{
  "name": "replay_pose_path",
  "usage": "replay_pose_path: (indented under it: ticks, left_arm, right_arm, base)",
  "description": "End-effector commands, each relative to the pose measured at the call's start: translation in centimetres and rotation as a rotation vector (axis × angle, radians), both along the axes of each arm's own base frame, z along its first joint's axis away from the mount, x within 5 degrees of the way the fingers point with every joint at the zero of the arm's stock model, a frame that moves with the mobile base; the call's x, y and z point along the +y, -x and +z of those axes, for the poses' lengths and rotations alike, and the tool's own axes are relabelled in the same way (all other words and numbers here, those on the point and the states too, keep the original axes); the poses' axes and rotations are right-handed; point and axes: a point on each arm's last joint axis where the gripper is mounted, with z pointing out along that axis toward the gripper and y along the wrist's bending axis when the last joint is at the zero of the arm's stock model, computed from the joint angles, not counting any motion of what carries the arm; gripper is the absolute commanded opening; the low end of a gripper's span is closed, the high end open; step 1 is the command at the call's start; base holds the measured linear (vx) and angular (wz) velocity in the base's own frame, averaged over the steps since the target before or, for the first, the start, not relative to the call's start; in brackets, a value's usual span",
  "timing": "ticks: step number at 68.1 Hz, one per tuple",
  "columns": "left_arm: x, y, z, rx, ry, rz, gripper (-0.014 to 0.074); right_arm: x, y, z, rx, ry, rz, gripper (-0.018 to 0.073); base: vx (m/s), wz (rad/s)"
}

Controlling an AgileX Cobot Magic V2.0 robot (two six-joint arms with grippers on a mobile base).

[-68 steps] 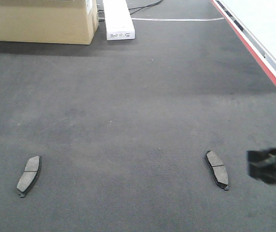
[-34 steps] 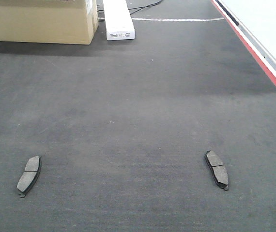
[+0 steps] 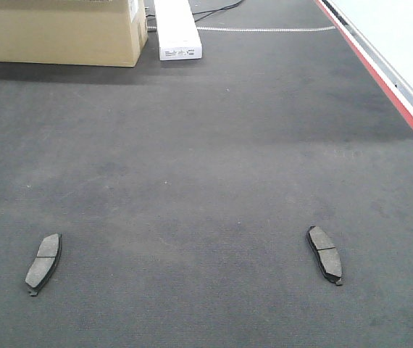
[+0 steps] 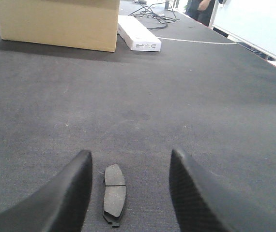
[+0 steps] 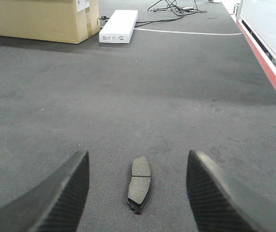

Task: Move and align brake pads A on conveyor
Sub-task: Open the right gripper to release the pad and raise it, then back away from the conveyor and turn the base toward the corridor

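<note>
Two brake pads lie flat on the charcoal conveyor [image 3: 206, 159], grey faces up. One pad [image 3: 43, 263] is at the front left, the other pad [image 3: 324, 254] at the front right. Neither gripper shows in the front view. In the left wrist view, my left gripper [image 4: 130, 153] is open above the belt, and the left pad [image 4: 115, 193] lies between its fingers, closer to the left finger [image 4: 75, 188]. In the right wrist view, my right gripper [image 5: 138, 154] is open, with the right pad [image 5: 139, 183] lying centred between its fingers. Neither pad is touched.
A cardboard box [image 3: 65, 29] and a long white box [image 3: 176, 29] stand at the belt's far end, with cables [image 5: 176, 8] behind them. A red edge stripe [image 3: 388, 87] and a white wall run along the right side.
A second ago my right gripper showed at the right edge of the front view; it has since drawn back out of that view. The two pads have not moved.
</note>
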Motion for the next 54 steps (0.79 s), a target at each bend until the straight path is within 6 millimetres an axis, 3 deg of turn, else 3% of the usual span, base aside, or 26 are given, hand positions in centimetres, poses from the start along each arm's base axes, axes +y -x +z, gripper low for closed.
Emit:
replay_pose_path:
  ticks: [1, 54]
  left_arm:
    - [-0.07, -0.10, 1.46, -0.090, 0.016, -0.007, 0.0351]
    - [-0.06, -0.14, 1.44, -0.087, 0.016, -0.005, 0.0351]
  right_arm:
    - [-0.08, -0.10, 1.51, -0.093, -0.011, -0.012, 0.0432]
    - [-0.08, -0.10, 1.51, -0.093, -0.011, -0.012, 0.0432]
  base:
    - [0.00, 0.00]
    - [-0.05, 0.02]
